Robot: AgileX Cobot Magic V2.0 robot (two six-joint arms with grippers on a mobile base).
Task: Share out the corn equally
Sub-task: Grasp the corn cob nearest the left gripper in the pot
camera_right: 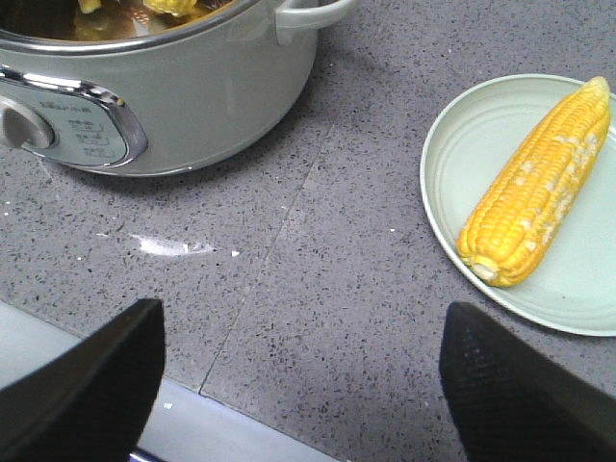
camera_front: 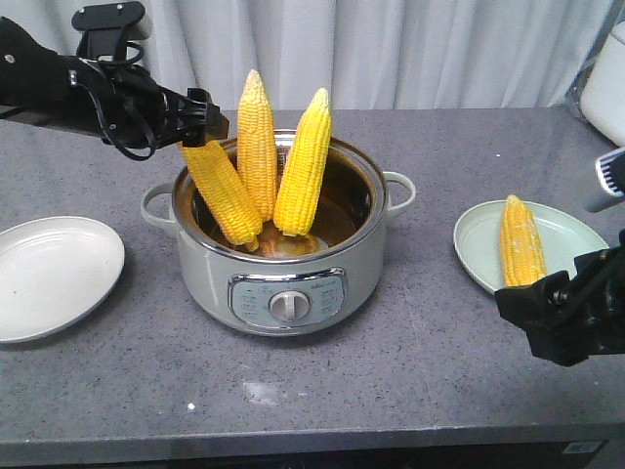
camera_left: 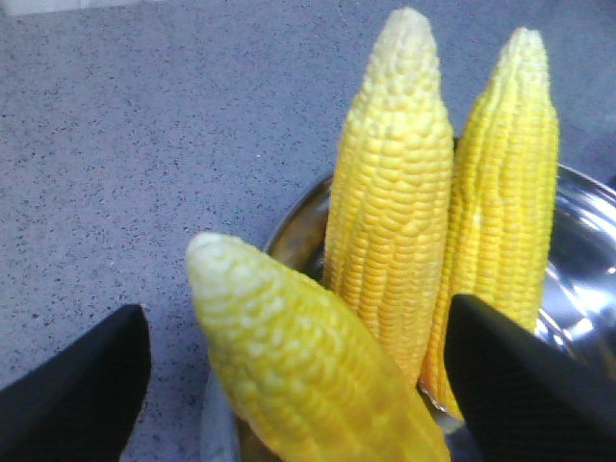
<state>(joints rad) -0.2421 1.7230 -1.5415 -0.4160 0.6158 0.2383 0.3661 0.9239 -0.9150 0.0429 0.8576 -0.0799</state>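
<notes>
Exterior front-facing view shows three cobs of corn standing in the electric pot (camera_front: 283, 283), which sits in the middle of the grey countertop (camera_front: 420, 342). The leaning cob (camera_front: 223, 191) is tilted to the left side of the pot, and its pale tip points up toward my left gripper (camera_front: 210, 125). The middle cob (camera_front: 257, 147) and the third cob (camera_front: 303, 161) stand more upright just beside it, tips up, and the two touch each other low down.

In the left wrist-mounted view the tip of the leaning cob is between my two dark fingers (camera_left: 77, 385). The jaws are spread apart, with a gap visible on the left side of the cob, so this gripper is not closed on it.

My right gripper (camera_right: 303, 313) hangs low over the countertop at the right front, jaws wide apart and nothing between them. Near it the fourth cob (camera_front: 521, 239) lies flat on the pale green plate (camera_front: 571, 234). A white plate (camera_front: 49, 278) lies at the left of the pot.
</notes>
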